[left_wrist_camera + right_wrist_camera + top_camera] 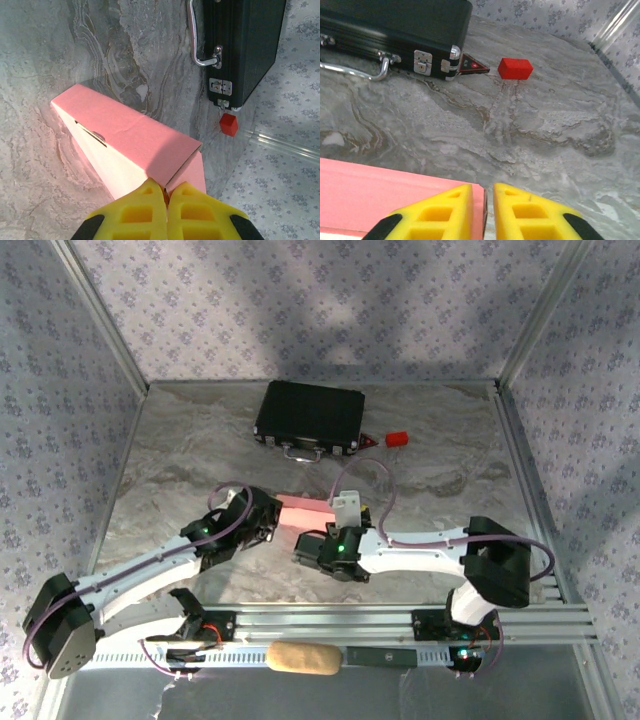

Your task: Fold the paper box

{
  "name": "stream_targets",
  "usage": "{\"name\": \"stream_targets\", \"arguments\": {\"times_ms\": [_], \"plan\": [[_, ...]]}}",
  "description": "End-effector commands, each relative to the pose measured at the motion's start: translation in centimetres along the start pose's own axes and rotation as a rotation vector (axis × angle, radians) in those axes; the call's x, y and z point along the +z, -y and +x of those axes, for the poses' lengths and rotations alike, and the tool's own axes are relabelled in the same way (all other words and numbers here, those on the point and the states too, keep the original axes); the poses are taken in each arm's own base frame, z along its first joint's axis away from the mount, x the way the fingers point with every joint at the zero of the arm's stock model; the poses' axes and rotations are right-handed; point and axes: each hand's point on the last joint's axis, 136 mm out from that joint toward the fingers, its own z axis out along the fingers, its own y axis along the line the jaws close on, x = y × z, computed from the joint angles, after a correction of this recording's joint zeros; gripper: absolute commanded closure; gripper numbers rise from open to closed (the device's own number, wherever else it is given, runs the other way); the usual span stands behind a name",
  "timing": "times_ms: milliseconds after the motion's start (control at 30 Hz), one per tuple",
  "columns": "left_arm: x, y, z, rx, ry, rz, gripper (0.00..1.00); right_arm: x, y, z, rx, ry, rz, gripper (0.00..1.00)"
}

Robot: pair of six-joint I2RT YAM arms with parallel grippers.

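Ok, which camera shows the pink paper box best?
Left wrist: the paper box shows its top face and paler side. Top external gives a small pink strip; right wrist just one corner.

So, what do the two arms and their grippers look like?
The left arm and right arm have white links, black joints, purple cables and a green wrist light. The left gripper and right gripper have yellow fingers with rectangular recesses, black behind.
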Motion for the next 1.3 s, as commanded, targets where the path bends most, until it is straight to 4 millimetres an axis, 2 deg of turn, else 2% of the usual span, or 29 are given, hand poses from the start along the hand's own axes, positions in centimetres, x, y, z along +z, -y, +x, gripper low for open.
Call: {"name": "stream_targets", "arguments": {"times_ms": [0, 133, 200, 267, 333, 433, 533, 633, 733, 867, 967, 1100, 1267], "plan": [[-0.1, -6.3, -2.6, 0.055, 0.101, -0.206, 0.95, -1.3, 0.8, 2.2, -0.119, -0.142, -0.045, 0.73], [-0.5, -6.5, -2.8, 0.081, 0.101, -0.199, 0.95, -3.9, 0.8, -2.1, 0.001, -0.138, -0.227, 0.6], [-0.7, -6.6, -2.9, 0.086, 0.099, -0.198, 0.95, -4.7, 1.5, -3.2, 0.104, -0.204, -0.312, 0.53], [-0.8, -6.7, -2.9, 0.086, 0.097, -0.195, 0.95, -4.9, 2.1, -2.9, 0.288, -0.353, -0.395, 0.43], [-0.8, -6.6, -2.8, 0.089, 0.092, -0.19, 0.95, -5.1, 2.1, -2.0, 0.563, -0.514, -0.486, 0.37], [-0.7, -6.4, -2.6, 0.09, 0.084, -0.186, 0.96, -5.5, 1.3, -2.0, 0.958, -0.603, -0.6, 0.29], [-0.6, -6.4, -2.2, 0.099, 0.075, -0.189, 0.98, -6.0, 0.3, -2.2, 1.224, -0.683, -0.643, 0.27], [-0.5, -6.7, -1.8, 0.11, 0.071, -0.196, 0.99, -6.6, -1.2, -2.6, 1.406, -0.726, -0.678, 0.25], [-0.5, -7.4, -1.4, 0.115, 0.071, -0.207, 0.99, -6.7, -2.7, -2.4, 1.495, -0.772, -0.686, 0.22], [-0.5, -7.9, -1.1, 0.12, 0.07, -0.207, 0.99, -6.3, -4.2, -0.5, 1.601, -0.822, -0.661, 0.22], [-0.7, -8.5, -0.9, 0.133, 0.069, -0.219, 1.0, -5.5, -4.2, 0.3, 1.654, -0.797, -0.635, 0.21], [-1.3, -10.4, -0.7, 0.137, 0.075, -0.257, 1.0, -3.7, -3.9, 1.5, 1.675, -0.772, -0.576, 0.21], [-1.6, -11.6, -0.7, 0.137, 0.068, -0.256, 0.9, -2.0, -4.4, 2.0, 1.679, -0.745, -0.577, 0.22]]}}
